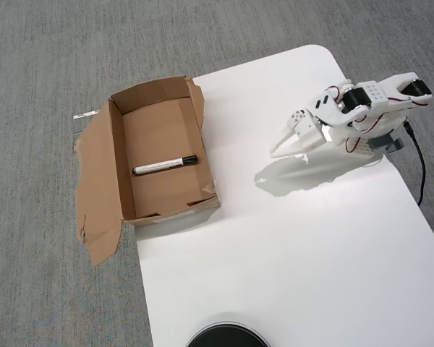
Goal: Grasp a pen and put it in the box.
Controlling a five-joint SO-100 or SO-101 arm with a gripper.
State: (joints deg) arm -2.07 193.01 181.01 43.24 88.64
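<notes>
One white worktop fills the right and lower part of the overhead view, with grey carpet around it. The box comes next in size: brown cardboard, low-walled, with ragged torn flaps spread to its left, sitting at the worktop's left edge and partly hanging over the carpet. The white arm is folded at the worktop's right side, a black cable trailing from its base. Its end effector points left toward the box but is well apart from it, with bare worktop between. Its two fingers lie close together, nearly or fully closed, and it carries nothing. A dark round object shows partly at the bottom edge; what it is cannot be told.

The pen lies flat on the box floor, roughly crosswise, black cap to the right, clear of the walls. Since it is already inside, the task looks complete as things lie.

As a judgement, the pen should be light and rigid, with a smooth barrel that could roll or slip. The best hold would be across the middle of the barrel, fingers set crosswise to its length.
</notes>
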